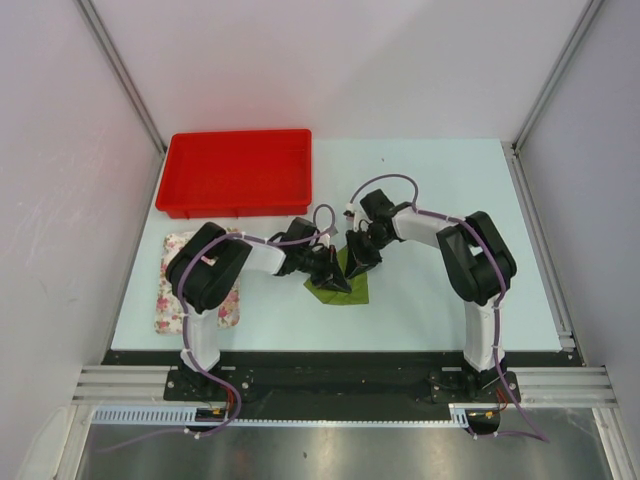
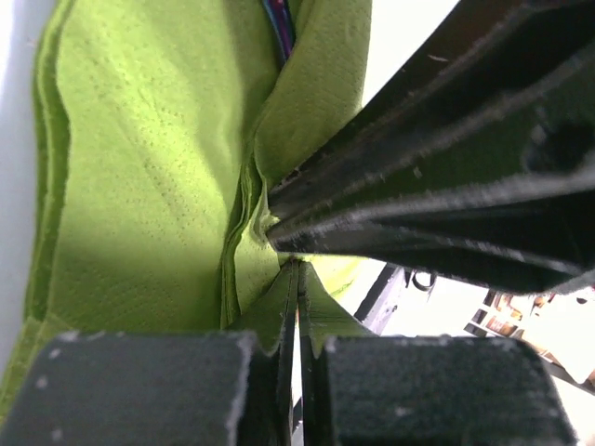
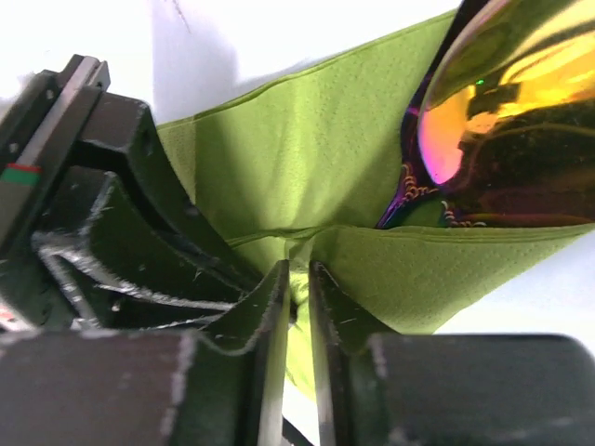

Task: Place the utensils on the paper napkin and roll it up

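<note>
The olive-green paper napkin (image 1: 345,291) lies at the table's middle, folded over the utensils. In the right wrist view a shiny golden-orange utensil end (image 3: 502,102) and a purple patterned piece (image 3: 409,197) poke out from under the napkin's fold (image 3: 446,265). The left wrist view shows only a purple sliver of a utensil (image 2: 279,23) in the napkin's crease (image 2: 139,186). My right gripper (image 3: 297,276) (image 1: 357,268) is shut on a puckered ridge of the napkin, with green paper between its jaws. My left gripper (image 2: 297,268) (image 1: 338,279) is shut, tips pressed against the same fold beside the right fingers (image 2: 418,177).
A red tray (image 1: 238,170) stands at the back left. A floral pink and white cloth (image 1: 172,310) lies at the near left, partly under the left arm. Both arms meet over the napkin.
</note>
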Controlling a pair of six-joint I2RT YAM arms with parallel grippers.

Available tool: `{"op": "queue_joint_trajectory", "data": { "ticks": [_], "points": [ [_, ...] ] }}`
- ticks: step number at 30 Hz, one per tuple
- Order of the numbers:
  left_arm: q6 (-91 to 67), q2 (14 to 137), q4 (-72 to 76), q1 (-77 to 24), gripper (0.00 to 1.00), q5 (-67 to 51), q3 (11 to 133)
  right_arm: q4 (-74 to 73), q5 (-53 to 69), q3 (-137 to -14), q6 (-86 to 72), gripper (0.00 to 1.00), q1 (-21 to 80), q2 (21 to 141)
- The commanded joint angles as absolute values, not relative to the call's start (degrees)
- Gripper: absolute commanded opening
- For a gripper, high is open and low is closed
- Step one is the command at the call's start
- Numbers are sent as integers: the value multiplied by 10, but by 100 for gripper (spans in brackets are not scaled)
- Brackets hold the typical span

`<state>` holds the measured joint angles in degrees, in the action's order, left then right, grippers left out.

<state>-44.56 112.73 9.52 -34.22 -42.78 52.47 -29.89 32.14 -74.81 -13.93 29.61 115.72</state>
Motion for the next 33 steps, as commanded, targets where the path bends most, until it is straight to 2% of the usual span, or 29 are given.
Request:
{"op": "queue_joint_trajectory", "data": {
  "ticks": [1, 9, 22, 24, 25, 28, 32, 33],
  "points": [
    [-410, 1155, 35, -351, 0, -369, 537, -330, 313, -790, -128, 21, 285, 1123],
    [-408, 1151, 38, -352, 0, -368, 537, -338, 335, -792, -157, 21, 277, 1100],
    [-410, 1151, 52, -353, 1, -379, 534, -294, 297, -733, -149, 16, 291, 1168],
    [-410, 1137, 65, -352, 6, -383, 531, -294, 292, -727, -145, 15, 290, 1183],
    [-410, 1127, 72, -352, 17, -383, 524, -294, 288, -724, -142, 14, 290, 1186],
    [-411, 1059, 111, -340, 37, -384, 495, -298, 287, -708, -140, 14, 287, 1189],
    [-389, 981, 46, -309, 48, -383, 478, -292, 284, -696, -138, 13, 287, 1184],
    [-373, 968, 27, -292, 55, -371, 468, -292, 284, -695, -138, 13, 287, 1185]
  ]
}}
